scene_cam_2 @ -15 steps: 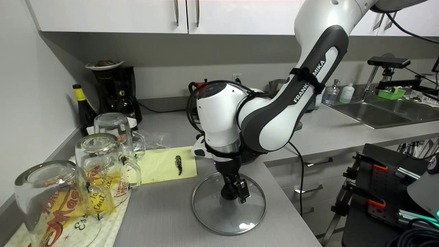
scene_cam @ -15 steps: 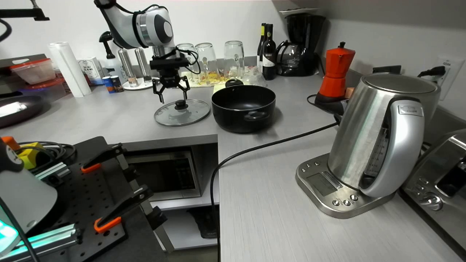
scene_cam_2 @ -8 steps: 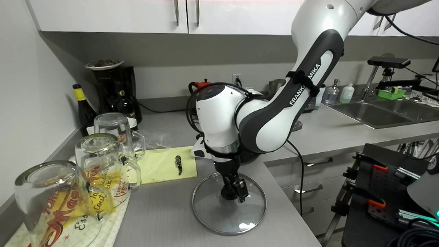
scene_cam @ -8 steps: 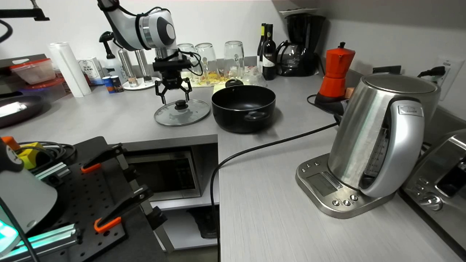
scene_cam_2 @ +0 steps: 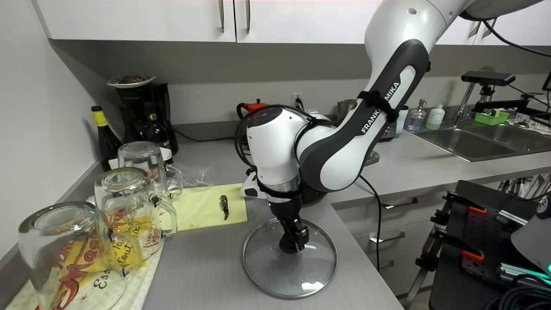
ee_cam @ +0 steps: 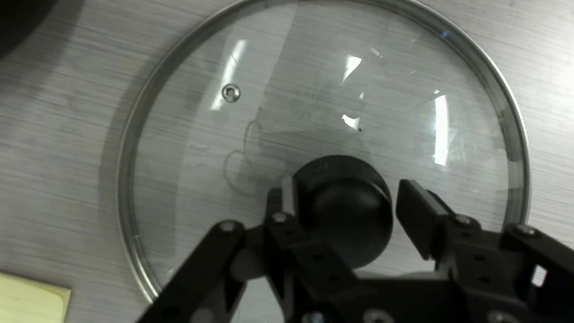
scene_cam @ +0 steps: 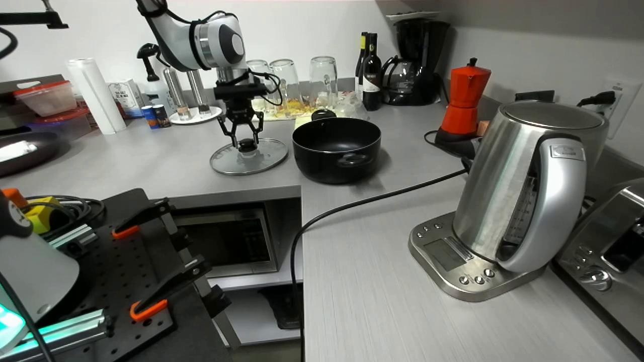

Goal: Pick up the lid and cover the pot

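Note:
The clear-glass lid lies flat on the grey counter, its metal rim and dark knob plain in the wrist view. My gripper points down with its fingers on either side of that knob. One pad is against the knob or very close to it, while the opposite pad stands apart, counter showing in the gap. The jaws are part-way together, not clamped. Right beside the lid sits the black pot, uncovered and empty inside; the arm mostly hides it in an exterior view.
Glass mugs and a yellow cloth lie behind the lid. A steel kettle, its black cable and a red moka pot stand beyond the pot. The counter's front edge runs close to the lid.
The jaws have drawn inward around the knob. The gripper has come slightly lower. The lid has slid a little, away from the pot, still flat on the counter.

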